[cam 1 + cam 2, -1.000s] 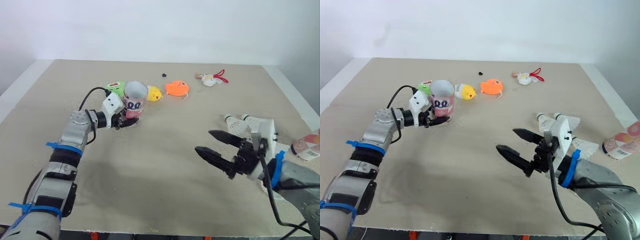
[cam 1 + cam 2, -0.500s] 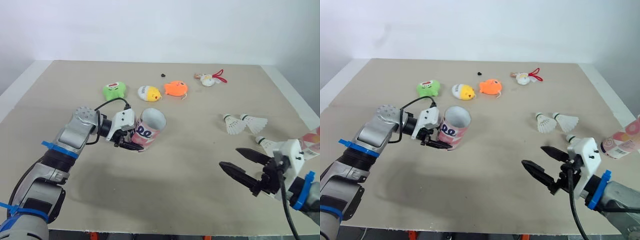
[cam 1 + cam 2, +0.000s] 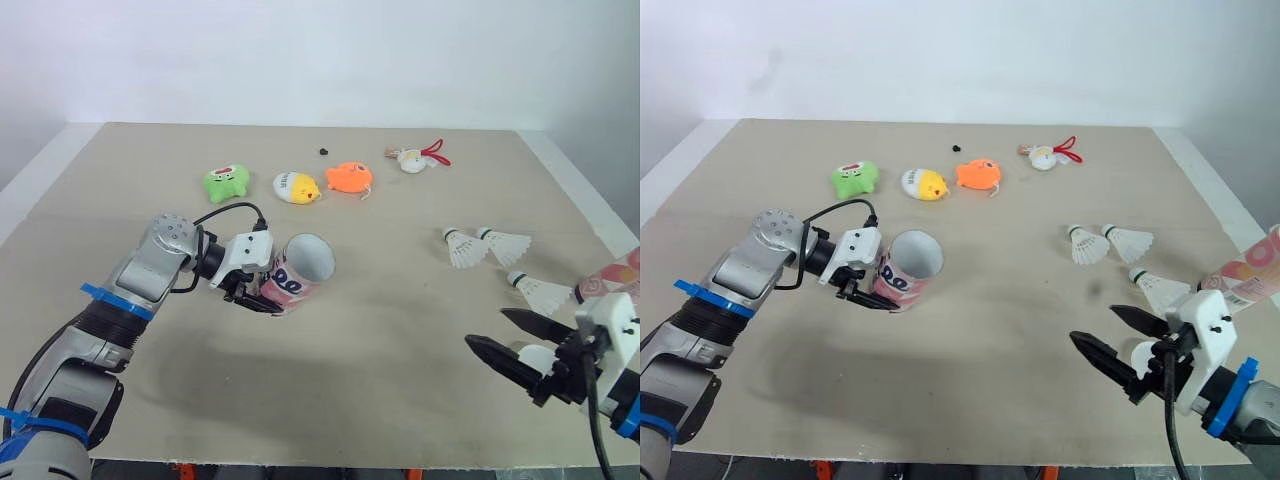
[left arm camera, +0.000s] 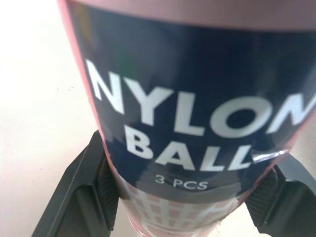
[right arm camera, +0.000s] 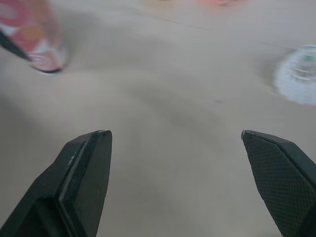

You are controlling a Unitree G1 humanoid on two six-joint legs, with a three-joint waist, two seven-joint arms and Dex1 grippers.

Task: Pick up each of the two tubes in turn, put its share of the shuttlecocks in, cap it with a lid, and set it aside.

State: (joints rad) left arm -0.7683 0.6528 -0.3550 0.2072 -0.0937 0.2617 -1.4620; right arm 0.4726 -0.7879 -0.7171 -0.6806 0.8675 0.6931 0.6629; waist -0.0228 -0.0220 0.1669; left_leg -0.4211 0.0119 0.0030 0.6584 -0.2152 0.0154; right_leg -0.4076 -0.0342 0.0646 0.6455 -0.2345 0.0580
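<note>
My left gripper (image 3: 262, 295) is shut on a pink and navy tube (image 3: 296, 270), held tilted with its open mouth facing up and to the right, left of the table's middle. In the left wrist view the tube (image 4: 197, 113) reads "NYLON BALL 3 PCS" between the black fingers (image 4: 84, 192). Three white shuttlecocks lie at the right: two side by side (image 3: 462, 246) (image 3: 505, 243) and one nearer (image 3: 540, 292). A second tube (image 3: 612, 283) lies at the right edge. My right gripper (image 3: 508, 343) hangs open and holds nothing near the front right, close to the nearest shuttlecock.
Small toys line the far side of the table: a green one (image 3: 227, 182), a white-and-yellow one (image 3: 297, 186), an orange fish (image 3: 351, 177), a white one with red cord (image 3: 415, 158). A tiny black item (image 3: 323, 151) lies beyond them.
My left gripper has carried the tube from beside the toys toward the table's middle and tilted it. My right gripper has drawn back to the front right, staying open.
</note>
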